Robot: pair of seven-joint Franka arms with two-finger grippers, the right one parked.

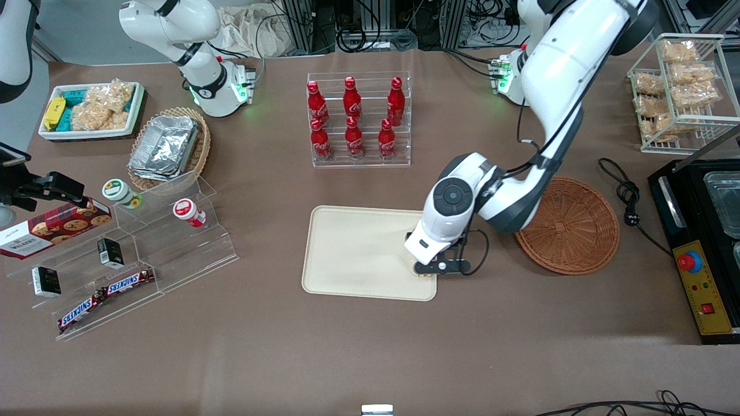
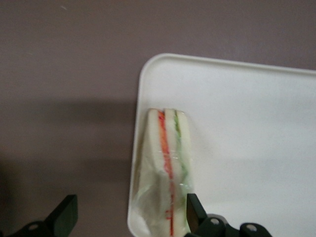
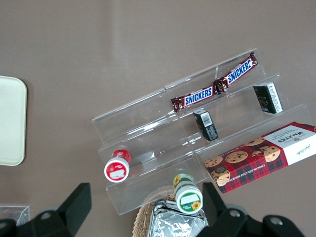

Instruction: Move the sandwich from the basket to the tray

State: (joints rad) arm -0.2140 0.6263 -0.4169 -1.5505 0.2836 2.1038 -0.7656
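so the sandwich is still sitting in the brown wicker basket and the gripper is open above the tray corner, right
Not quite. The sandwich is not in the basket, which shows nothing inside in the front view. The left wrist view shows it lying on the tray, near a corner by the rim. The rest holds: the gripper is open above that tray corner, one finger on each side of the sandwich.

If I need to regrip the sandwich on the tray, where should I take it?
Come straight down with the open gripper and pinch the sandwich's two flat bread faces. It stands on edge, filling stripes up, at the corner of the tray, so probably avoid a sideways approach across the rim.
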